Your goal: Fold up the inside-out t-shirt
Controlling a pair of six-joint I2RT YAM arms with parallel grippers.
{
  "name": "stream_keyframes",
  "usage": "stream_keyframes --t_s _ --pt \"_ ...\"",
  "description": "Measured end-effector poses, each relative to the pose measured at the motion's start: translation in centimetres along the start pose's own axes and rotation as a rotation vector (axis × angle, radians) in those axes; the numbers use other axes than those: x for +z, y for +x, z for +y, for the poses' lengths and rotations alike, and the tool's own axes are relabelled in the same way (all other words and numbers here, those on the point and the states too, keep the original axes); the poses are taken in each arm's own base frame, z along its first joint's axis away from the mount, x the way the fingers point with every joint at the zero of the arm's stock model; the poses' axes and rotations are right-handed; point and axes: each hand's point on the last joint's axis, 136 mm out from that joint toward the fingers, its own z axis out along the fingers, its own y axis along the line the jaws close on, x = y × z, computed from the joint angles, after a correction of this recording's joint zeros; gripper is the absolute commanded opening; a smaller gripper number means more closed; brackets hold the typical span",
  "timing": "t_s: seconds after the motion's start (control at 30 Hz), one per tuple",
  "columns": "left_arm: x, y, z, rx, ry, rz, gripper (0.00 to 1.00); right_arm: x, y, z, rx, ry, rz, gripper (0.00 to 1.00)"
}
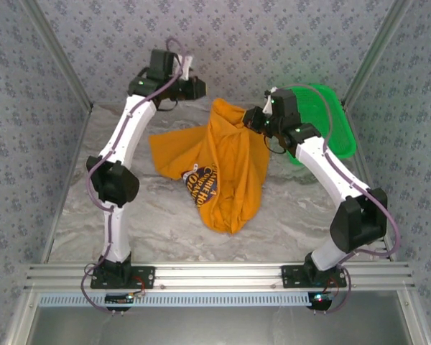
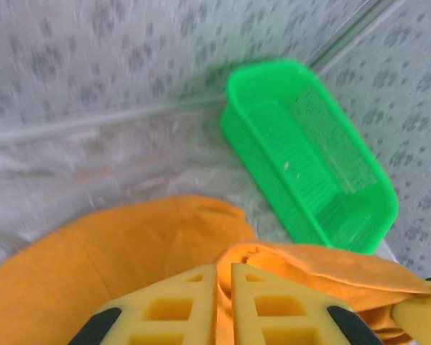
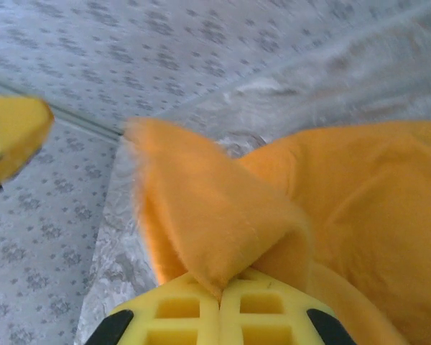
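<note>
Right gripper (image 3: 220,286), frame bottom: jaws closed, pinching fold of orange t-shirt (image 3: 359,201). Left gripper (image 2: 223,269), frame bottom: narrow gap, t-shirt cloth beyond. Green mesh basket (image 2: 309,158) upper right.

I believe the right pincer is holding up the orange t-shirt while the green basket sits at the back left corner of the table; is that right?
Not quite: the top view shows the basket at the back right corner of the table. The right pincer does hold up the t-shirt.

White arms (image 1: 133,126), black joints (image 1: 115,181), purple cables (image 1: 396,230), yellow lattice fingers (image 2: 172,309), black base plates (image 1: 122,277)
</note>
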Motion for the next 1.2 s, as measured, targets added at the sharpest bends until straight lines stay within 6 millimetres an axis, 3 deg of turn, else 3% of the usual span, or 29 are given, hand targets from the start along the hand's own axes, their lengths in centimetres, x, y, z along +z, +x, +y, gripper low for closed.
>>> stream_keyframes --t_s 0.07,0.13,0.27,0.37,0.4,0.5,0.57,0.6,0.67,0.73,0.83,1.03,1.2 --pt "-2.2 -1.8 -1.9 0.065 0.019 -0.053 0.14 -2.2 -1.8 2.6 -0.098 -0.056 -0.061 0.00" --pt "-4.1 -1.8 -3.8 0.111 0.030 -0.068 0.14 -5.4 -3.0 5.2 -0.182 -0.103 -0.130 0.00" --pt "-6.9 2.8 -6.4 0.143 0.063 -0.032 0.23 -13.3 -3.7 10.2 -0.320 -0.203 -0.268 0.00" --pt "-6.8 8.2 -6.9 0.112 0.125 0.023 0.27 -15.0 -0.6 10.4 -0.341 -0.231 -0.250 0.00" --pt "-6.3 10.2 -6.6 0.096 0.136 0.047 0.28 -14.6 0.6 9.9 -0.333 -0.230 -0.229 0.00" --pt "-4.0 18.3 -5.3 0.032 0.149 0.178 0.31 -9.2 9.2 4.9 -0.248 -0.156 -0.002 0.00" --pt "-2.8 24.6 -4.0 -0.029 0.135 0.295 0.31 -5.0 17.8 -0.8 -0.171 -0.023 0.239 0.00" --pt "-2.6 26.9 -3.4 -0.058 0.126 0.340 0.31 -4.0 21.3 -3.5 -0.142 0.047 0.341 0.00" --pt "-2.6 31.1 -1.9 -0.127 0.093 0.419 0.32 -3.9 28.1 -8.9 -0.073 0.204 0.541 0.00" --pt "-2.9 33.1 -1.2 -0.170 0.074 0.450 0.32 -4.9 30.3 -11.1 -0.026 0.288 0.616 0.00" --pt "-3.4 33.7 -1.2 -0.195 0.076 0.445 0.35 -4.5 29.0 -10.1 -0.002 0.276 0.588 0.00" --pt "-3.9 33.4 -2.7 -0.171 0.123 0.415 0.41 -3.1 24.4 -5.1 0.004 0.154 0.511 0.00" --pt "-3.2 35.5 -4.8 -0.091 0.143 0.465 0.41 -2.8 25.3 -4.7 0.017 0.136 0.567 0.00"
